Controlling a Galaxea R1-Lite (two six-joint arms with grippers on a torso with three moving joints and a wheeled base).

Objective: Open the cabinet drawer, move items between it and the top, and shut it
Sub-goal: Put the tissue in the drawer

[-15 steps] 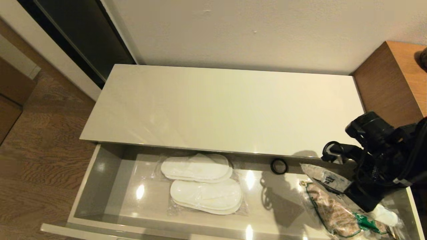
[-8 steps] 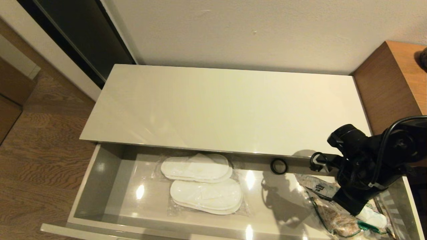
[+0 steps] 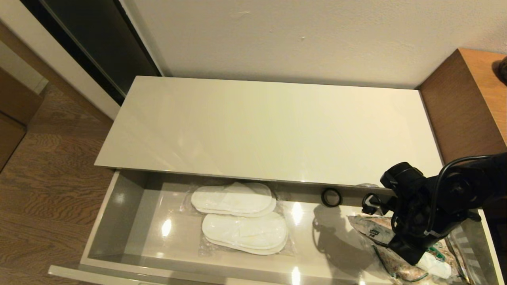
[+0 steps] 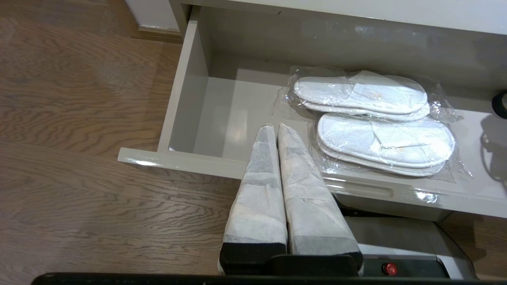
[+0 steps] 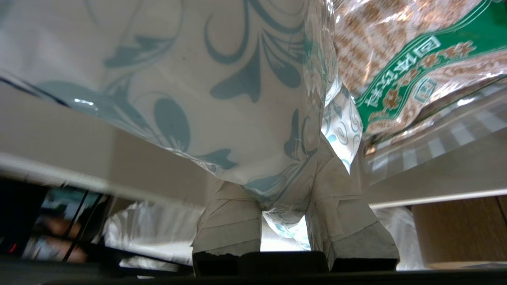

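The cabinet drawer (image 3: 119, 213) stands pulled out below the bare cream top (image 3: 269, 126). White slippers (image 3: 241, 221) in a clear bag lie on its grey floor, left of centre, also seen from the left wrist as slippers (image 4: 376, 118). At the drawer's right end my right gripper (image 3: 425, 259) reaches down, shut on the white tissue pack (image 3: 435, 266). From the right wrist, the patterned tissue pack (image 5: 178, 71) fills the view, one end pinched between the fingers of the right gripper (image 5: 283, 198). My left gripper (image 4: 273, 128) is shut and empty, just over the drawer's front edge.
A green-labelled bag of brown food (image 3: 400, 265) lies under the right gripper, also visible as the bag (image 5: 416, 59). A black ring (image 3: 331, 197) sits at the drawer's back wall. The brown wooden cabinet (image 3: 467, 99) borders the top on the right. Wood floor lies to the left.
My right arm has swung left and sunk lower into the drawer's right end, carrying the tissue pack down beside the food bag. The slippers have not moved.
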